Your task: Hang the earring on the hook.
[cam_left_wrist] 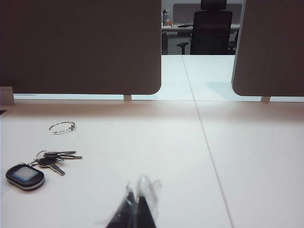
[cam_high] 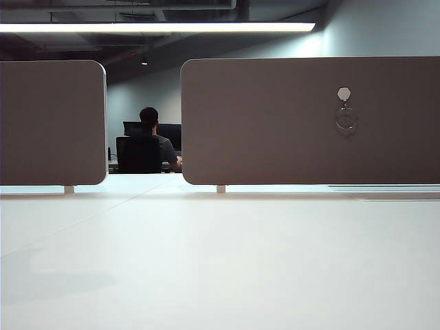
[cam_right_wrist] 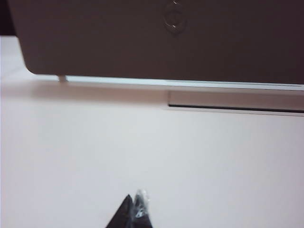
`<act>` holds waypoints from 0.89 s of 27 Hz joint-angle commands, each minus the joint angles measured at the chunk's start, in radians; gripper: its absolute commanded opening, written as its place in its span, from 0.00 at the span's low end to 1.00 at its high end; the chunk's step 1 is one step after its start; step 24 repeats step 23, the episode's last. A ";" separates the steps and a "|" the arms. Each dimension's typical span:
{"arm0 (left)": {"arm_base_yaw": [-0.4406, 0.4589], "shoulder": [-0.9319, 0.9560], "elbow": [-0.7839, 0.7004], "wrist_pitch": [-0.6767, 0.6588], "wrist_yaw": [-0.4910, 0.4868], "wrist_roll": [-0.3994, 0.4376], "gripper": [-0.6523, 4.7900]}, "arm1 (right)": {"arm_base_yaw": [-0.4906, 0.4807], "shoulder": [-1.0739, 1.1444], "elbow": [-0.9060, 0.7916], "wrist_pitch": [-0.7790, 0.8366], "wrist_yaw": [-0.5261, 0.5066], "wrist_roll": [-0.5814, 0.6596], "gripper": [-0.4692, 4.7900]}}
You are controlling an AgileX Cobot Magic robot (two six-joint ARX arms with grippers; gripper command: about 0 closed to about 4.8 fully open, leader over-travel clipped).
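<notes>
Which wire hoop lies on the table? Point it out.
The thin silver wire hoop beside the bunch of keys; the other hoop hangs from the pale hexagonal hook.

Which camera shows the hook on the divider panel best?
The exterior view: the hook shows whole on the right panel, the earring hanging below. The right wrist view crops it at the edge. The left wrist view misses it.

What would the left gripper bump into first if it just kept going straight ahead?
Probably the left partition panel. The shut left gripper points over bare table toward that panel; the hoop and keys lie off to one side.
</notes>
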 commanded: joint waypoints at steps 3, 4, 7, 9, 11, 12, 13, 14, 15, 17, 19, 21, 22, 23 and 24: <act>0.000 0.001 0.001 0.011 -0.021 0.026 0.11 | 0.001 0.000 -0.002 0.002 0.023 -0.023 0.07; 0.000 0.001 0.001 0.011 -0.021 0.026 0.11 | 0.001 0.000 -0.002 0.000 0.023 -0.023 0.07; 0.000 0.001 0.001 0.011 -0.021 0.026 0.11 | 0.002 0.000 -0.002 0.000 0.017 -0.023 0.07; 0.000 0.001 0.001 0.011 -0.021 0.026 0.11 | 0.002 0.000 -0.002 0.000 0.018 -0.023 0.07; 0.000 0.001 0.001 0.011 -0.021 0.026 0.11 | 0.002 0.000 -0.002 0.000 0.018 -0.023 0.07; 0.000 0.001 0.001 0.011 -0.021 0.026 0.11 | 0.002 0.000 -0.002 0.000 0.018 -0.023 0.07; 0.000 0.001 0.001 0.011 -0.021 0.026 0.11 | 0.002 0.000 -0.002 0.000 0.018 -0.023 0.07; 0.000 0.001 0.001 0.011 -0.021 0.026 0.11 | 0.002 0.000 -0.002 0.000 0.019 -0.023 0.07; 0.000 0.001 0.001 0.011 -0.021 0.026 0.11 | 0.002 0.000 -0.002 0.000 0.018 -0.023 0.07; 0.000 0.001 0.001 0.011 -0.021 0.026 0.11 | 0.002 0.000 -0.002 0.000 0.019 -0.023 0.07; 0.000 0.001 0.001 0.011 -0.021 0.026 0.11 | 0.002 0.000 -0.002 0.000 0.019 -0.023 0.07; 0.000 0.001 0.001 0.011 -0.021 0.026 0.11 | 0.002 0.000 -0.002 0.000 0.019 -0.023 0.07; 0.000 0.001 0.001 0.011 -0.021 0.026 0.11 | 0.002 0.000 -0.002 0.000 0.019 -0.023 0.07; 0.000 0.001 0.001 0.011 -0.021 0.026 0.11 | 0.002 0.000 -0.002 0.000 0.018 -0.023 0.07; 0.000 0.001 0.001 0.011 -0.021 0.026 0.11 | 0.002 0.000 -0.002 0.000 0.018 -0.023 0.07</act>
